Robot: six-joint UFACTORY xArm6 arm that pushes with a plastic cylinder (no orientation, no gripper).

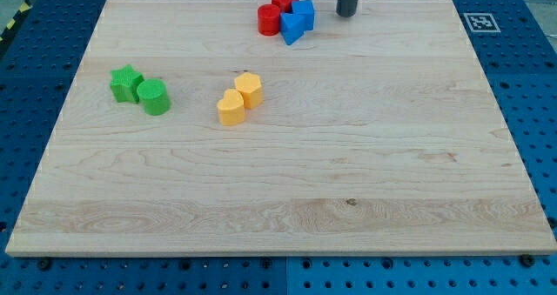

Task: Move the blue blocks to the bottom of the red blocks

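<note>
Two red blocks sit at the view's top centre: a red cylinder [269,19] and a red star-like block [284,0] just above it. Two blue blocks touch them on the right: a blue cube [303,13] and a blue triangular block [291,30] below it. My tip [347,14] is at the end of the dark rod, to the right of the blue cube, a short gap away from it.
A green star block [126,83] and a green cylinder [154,97] lie at the view's left. Two yellow blocks, a hexagon [249,90] and a heart-like one [231,108], lie left of centre. The wooden board [348,199] ends near the red blocks.
</note>
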